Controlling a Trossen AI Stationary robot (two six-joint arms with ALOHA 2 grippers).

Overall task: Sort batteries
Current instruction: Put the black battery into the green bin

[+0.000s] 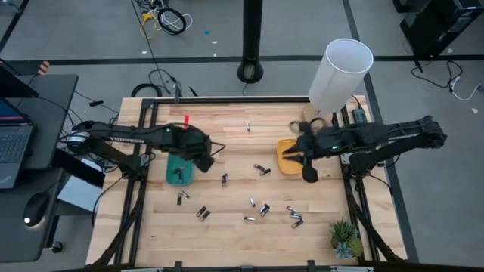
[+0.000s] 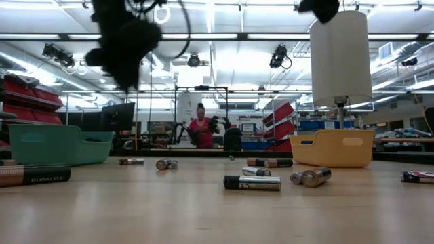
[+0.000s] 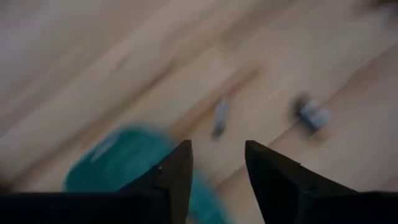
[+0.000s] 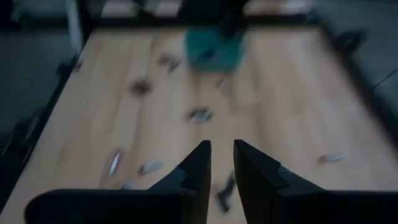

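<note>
While batteries lie scattered: two trays.

High view: overhead, facing down at a slant, far enough to take in the whole table.
Low view: at tabletop height, facing level across the wood into the room; nearest batteries loom large.
Left wrist view: close above the table, angled down, green tray at 7 o'clock.
Right wrist view: higher, looking along the table; green tray at 12 o'clock.
Shared by all: green tray, scattered batteries.
</note>
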